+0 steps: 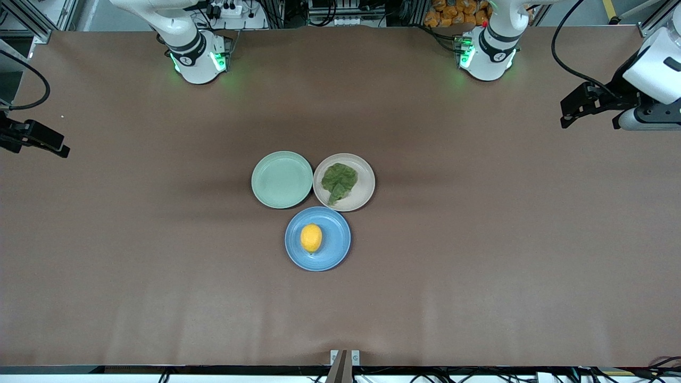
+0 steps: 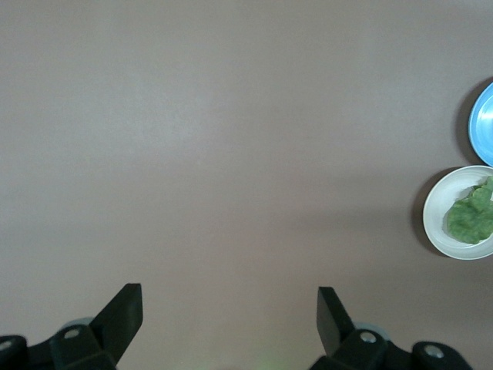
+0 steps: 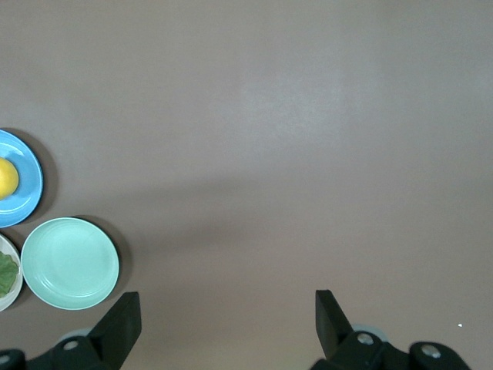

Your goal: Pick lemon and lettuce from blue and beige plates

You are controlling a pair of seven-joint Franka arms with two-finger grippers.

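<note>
The lemon (image 1: pixel 311 238) lies on the blue plate (image 1: pixel 336 250), nearest the front camera. The lettuce (image 1: pixel 339 181) lies on the beige plate (image 1: pixel 366 183), which touches the blue plate. My left gripper (image 1: pixel 565 116) hangs open and empty above the table at the left arm's end, well away from the plates. Its wrist view shows its wide-apart fingers (image 2: pixel 127 312), the lettuce (image 2: pixel 471 216) and the blue plate's rim (image 2: pixel 484 127). My right gripper (image 1: pixel 63 148) hangs open and empty at the right arm's end. Its wrist view shows the lemon (image 3: pixel 6 177) at the edge.
An empty mint-green plate (image 1: pixel 282 179) sits beside the beige plate, toward the right arm's end; it also shows in the right wrist view (image 3: pixel 69 262). The brown table (image 1: pixel 479 266) is bare around the three plates. Both arm bases stand along the table's edge farthest from the front camera.
</note>
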